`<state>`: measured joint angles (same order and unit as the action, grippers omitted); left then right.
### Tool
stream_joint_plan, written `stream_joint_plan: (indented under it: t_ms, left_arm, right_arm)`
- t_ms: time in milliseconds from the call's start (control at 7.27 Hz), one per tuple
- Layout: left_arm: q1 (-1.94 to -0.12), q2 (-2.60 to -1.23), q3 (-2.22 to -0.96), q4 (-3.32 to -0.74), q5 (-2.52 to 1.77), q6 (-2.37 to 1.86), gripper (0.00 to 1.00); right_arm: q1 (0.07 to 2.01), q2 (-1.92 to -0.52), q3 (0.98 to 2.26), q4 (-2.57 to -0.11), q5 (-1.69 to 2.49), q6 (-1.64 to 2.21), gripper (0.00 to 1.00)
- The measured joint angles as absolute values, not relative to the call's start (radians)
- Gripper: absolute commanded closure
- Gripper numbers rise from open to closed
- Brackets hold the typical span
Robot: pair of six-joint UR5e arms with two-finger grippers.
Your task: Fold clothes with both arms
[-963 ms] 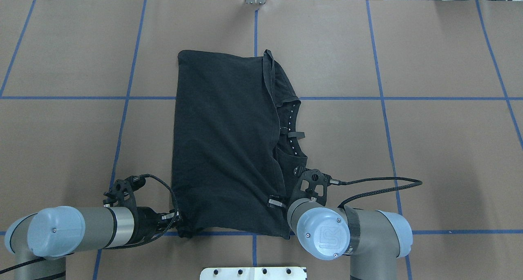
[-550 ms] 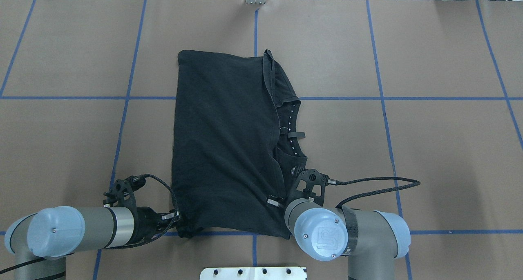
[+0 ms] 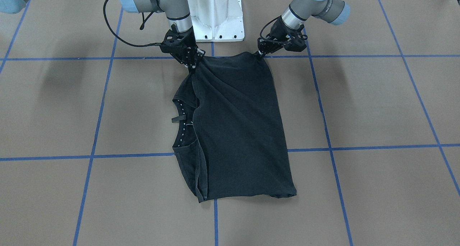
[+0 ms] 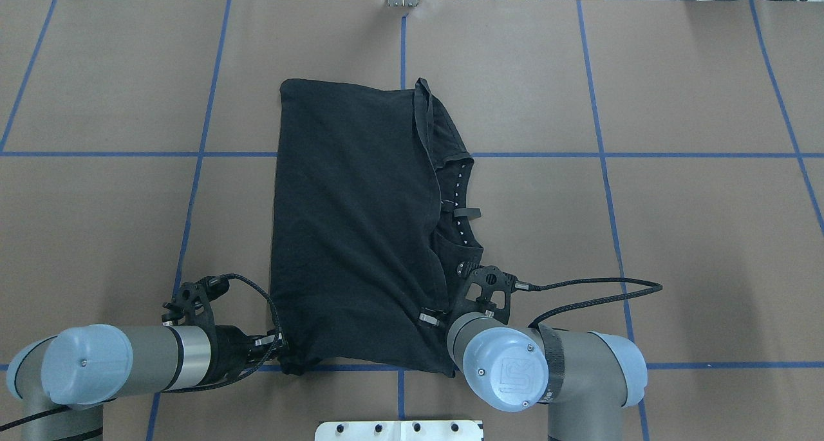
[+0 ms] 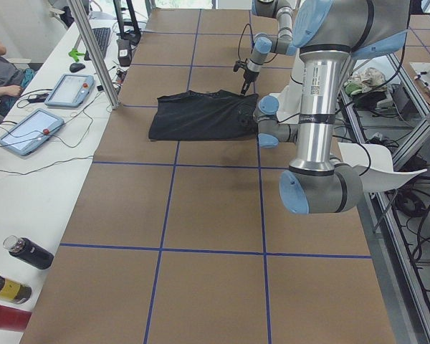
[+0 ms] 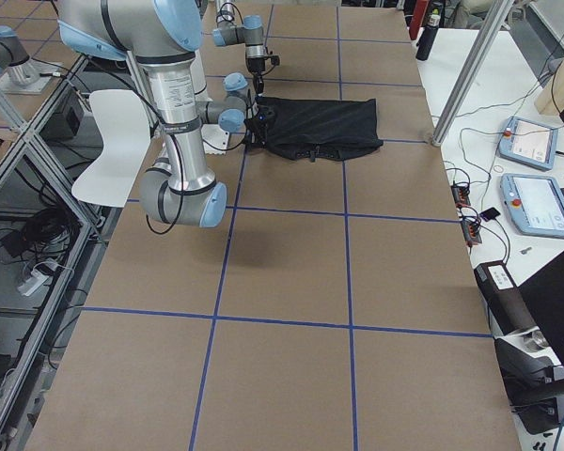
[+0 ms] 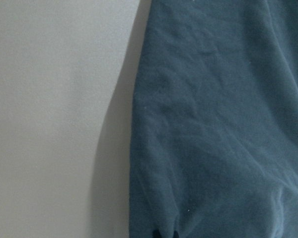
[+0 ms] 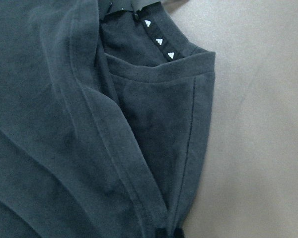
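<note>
My left claw [image 3: 260, 52] was clamped on one near corner of the black short-sleeved fabric T-shirt [image 3: 237, 131] and my right claw [image 3: 192, 64] pinched the other, the shirt lying folded lengthwise, plain side up, stretching away from both claws across the brown blue-taped table [image 3: 377, 106].

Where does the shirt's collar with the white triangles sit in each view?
Front-facing: collar, on the T-shirt, left edge.
Overhead: right edge.
Exterior left: too small to tell.
Exterior right: near edge, tiny.
Left wrist: not in it.
Right wrist: top centre.
Landmark: right gripper, shut on the corner beside it.
</note>
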<state>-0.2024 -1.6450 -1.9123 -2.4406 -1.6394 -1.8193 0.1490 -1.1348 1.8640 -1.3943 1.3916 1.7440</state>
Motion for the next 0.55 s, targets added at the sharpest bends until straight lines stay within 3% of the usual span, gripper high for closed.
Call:
stream_joint_plan:
  t_ms: [550]
  left_arm:
    - [-0.221,-1.644,-2.042,-2.387,-1.724,-1.811,1.0]
  right_arm:
    - [0.197,-1.148,2.003,-1.445,1.475,1.738,1.0]
